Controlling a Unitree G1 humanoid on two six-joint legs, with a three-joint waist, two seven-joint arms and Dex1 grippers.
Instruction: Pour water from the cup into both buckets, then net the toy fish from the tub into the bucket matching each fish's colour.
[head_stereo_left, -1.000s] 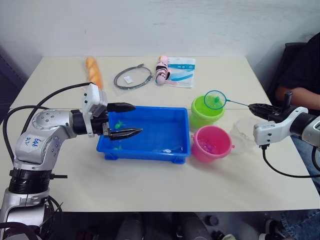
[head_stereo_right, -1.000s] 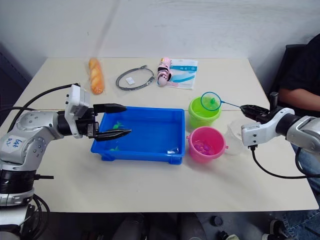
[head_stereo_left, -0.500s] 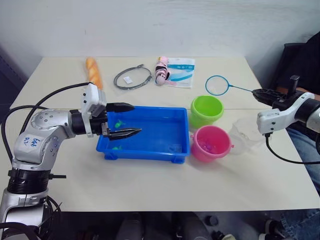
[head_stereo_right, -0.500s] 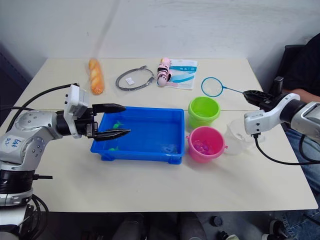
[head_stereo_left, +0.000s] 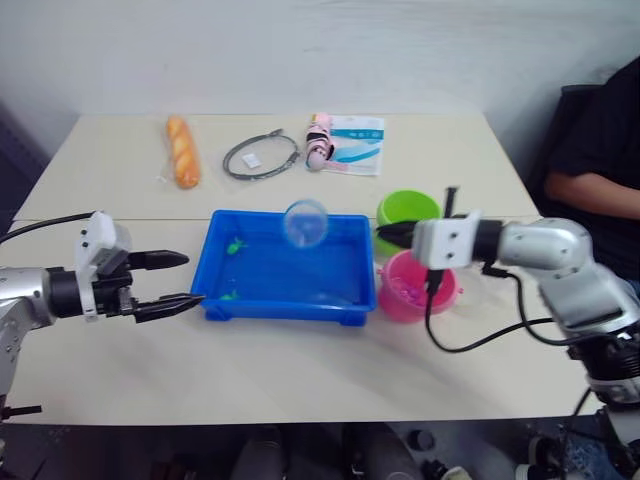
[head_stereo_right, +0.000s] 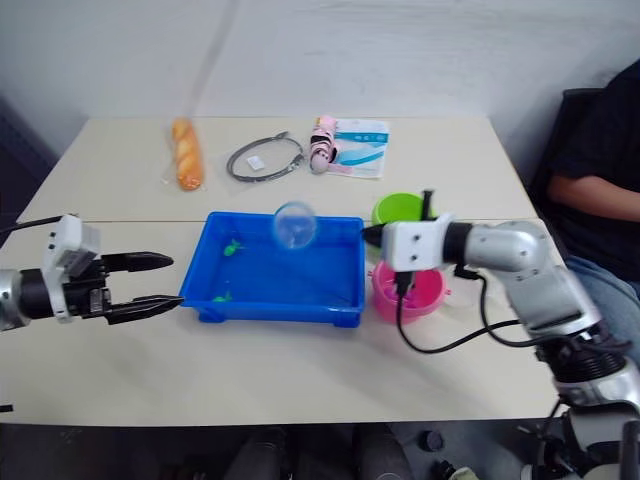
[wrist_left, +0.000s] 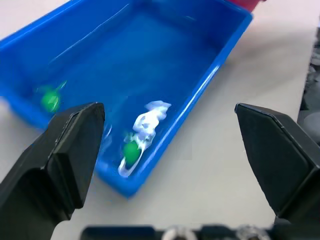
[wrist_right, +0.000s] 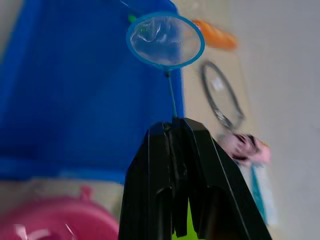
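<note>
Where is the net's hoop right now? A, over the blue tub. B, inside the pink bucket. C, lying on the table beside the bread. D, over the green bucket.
A: the right gripper is shut on the handle, and the net hangs over the far part of the tub, apart from both buckets.

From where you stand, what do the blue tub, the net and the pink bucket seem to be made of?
The tub looks like glossy moulded plastic: bright highlights gleam on its walls. The net, held in the right gripper, seems a fine see-through mesh on a thin blue hoop, probably plastic, with a slim handle of unclear material. The pink bucket looks like smooth, shiny plastic.
</note>
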